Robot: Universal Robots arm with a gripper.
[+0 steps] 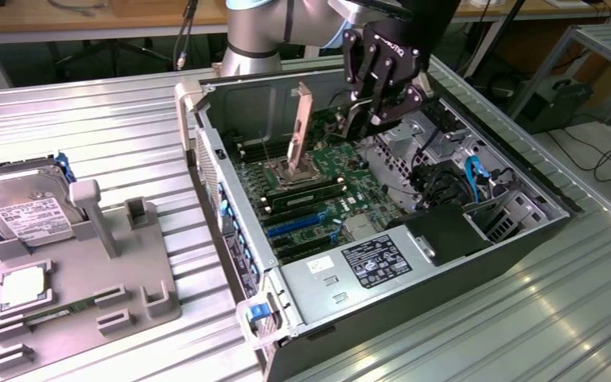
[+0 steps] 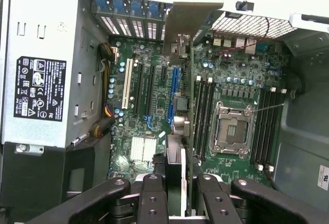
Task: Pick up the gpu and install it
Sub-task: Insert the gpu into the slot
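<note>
Card: the gpu (image 2: 182,49) stands on edge over the motherboard (image 2: 149,111), bracket end toward the case's back wall — above the blue slot (image 2: 173,93).
Jaws: gripper (image 2: 175,193) closed on the card's near edge.
Case: computer case (image 1: 518,215) lies open on the counter (image 1: 104,119).
Aside: hard drive (image 1: 25,208) in a gray holder (image 1: 83,294), well apart from the case.

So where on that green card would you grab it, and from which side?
By its upper long edge, coming straight down from above. The gpu is thin and flat and stands on edge over the motherboard, so its two broad faces suit a pinch. The claw grips it this way, at the end away from the metal bracket.
</note>
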